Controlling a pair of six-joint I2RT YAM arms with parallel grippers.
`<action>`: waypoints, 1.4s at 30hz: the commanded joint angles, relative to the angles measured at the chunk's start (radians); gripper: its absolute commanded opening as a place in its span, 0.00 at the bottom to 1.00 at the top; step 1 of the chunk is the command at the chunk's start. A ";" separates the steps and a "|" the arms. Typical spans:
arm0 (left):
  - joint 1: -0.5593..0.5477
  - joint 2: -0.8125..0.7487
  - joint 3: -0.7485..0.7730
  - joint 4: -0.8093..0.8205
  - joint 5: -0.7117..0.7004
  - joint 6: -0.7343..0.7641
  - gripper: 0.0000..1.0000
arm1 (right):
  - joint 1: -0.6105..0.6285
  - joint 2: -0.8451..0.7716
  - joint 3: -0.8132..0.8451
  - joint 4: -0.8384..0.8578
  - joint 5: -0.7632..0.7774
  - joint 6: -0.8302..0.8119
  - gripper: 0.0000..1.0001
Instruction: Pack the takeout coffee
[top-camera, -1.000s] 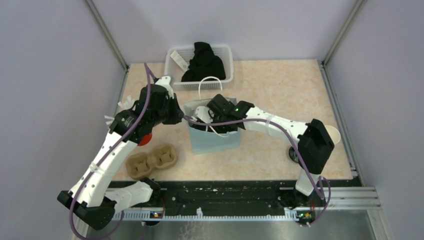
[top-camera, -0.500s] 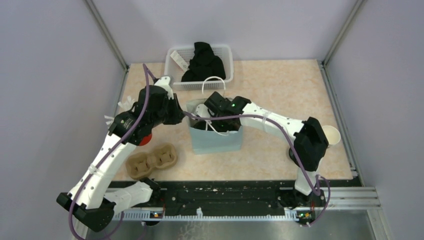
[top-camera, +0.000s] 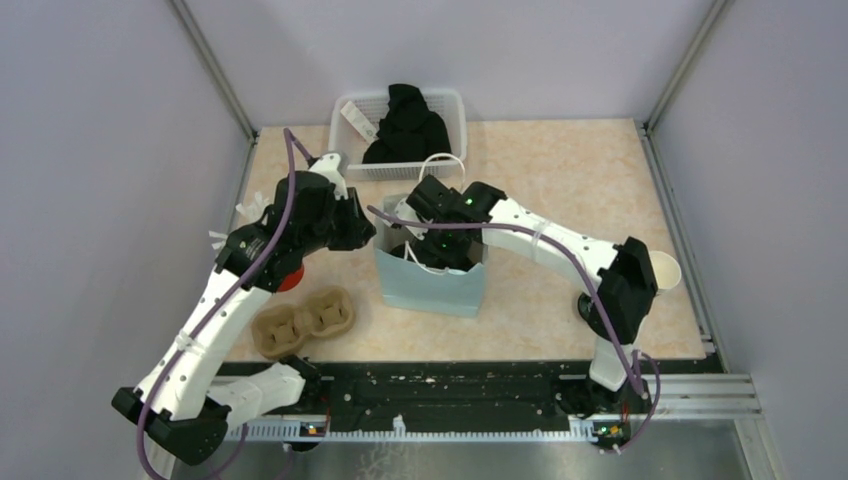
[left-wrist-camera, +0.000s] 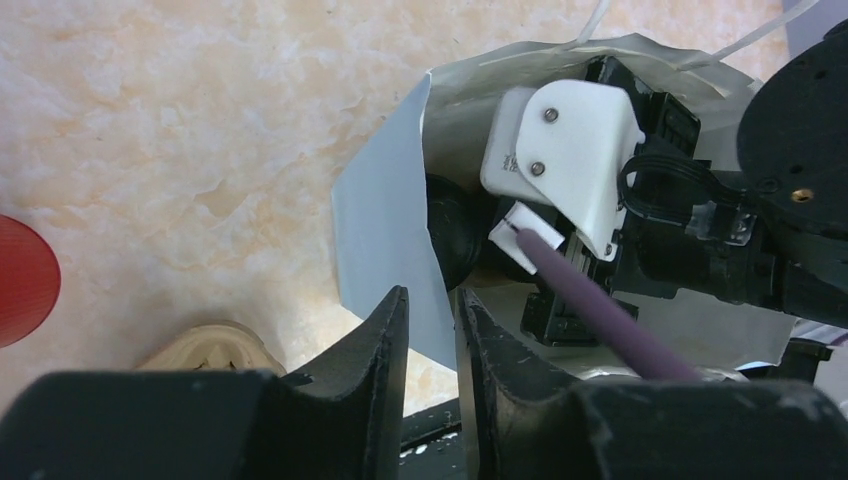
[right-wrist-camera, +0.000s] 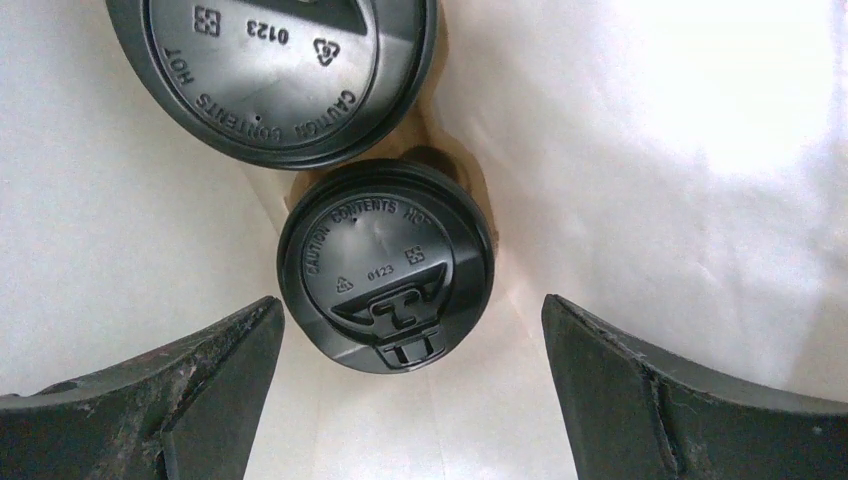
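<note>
Two lids in the bag: round black plastic, glossy, with raised letters. The smaller one closes the takeout coffee (right-wrist-camera: 385, 265); the larger lid (right-wrist-camera: 275, 70) lies just beside it.
Takeout coffee: it stands upright on the floor of the paper bag (top-camera: 430, 290). A little brown shows beside the lid rim.
Right hand (right-wrist-camera: 410, 310): it reaches down through the mouth of the bag. Its dark, scuffed fingers stand wide apart, one on each side of the small lid, and they grip nothing.
Left hand (left-wrist-camera: 432, 320): it is at the left wall of the bag. The two black fingers leave only a narrow slit, and the top edge of the wall is just beyond their tips. The paper is not pressed between them.
Paper bag: thin paper, pale blue outside and white inside, with white cord handles. The mouth is open, and the left wall bends to a sharp corner.
Room inside: the white walls are close around both lids. Some free floor shows on the right of the small lid.
Table (top-camera: 560, 180): smooth, beige, with a marbled pattern. The bag stands near its middle.
Around the bag:
- Behind: a white lattice basket (top-camera: 385, 172) with black cloth (top-camera: 405, 125).
- On the left: a moulded cardboard cup carrier (top-camera: 303, 322) and a red cup (top-camera: 290, 278).
- At the right edge: a white cup (top-camera: 665, 270).
</note>
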 joint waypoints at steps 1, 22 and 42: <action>0.001 -0.044 0.004 0.035 0.014 -0.010 0.32 | 0.012 -0.075 0.069 -0.016 0.025 0.096 0.99; 0.001 -0.021 0.035 0.039 0.067 -0.050 0.56 | 0.011 -0.136 0.352 -0.048 0.062 0.241 0.99; 0.001 0.106 0.139 0.002 0.040 0.016 0.69 | -0.063 -0.435 0.244 -0.086 0.349 0.684 0.99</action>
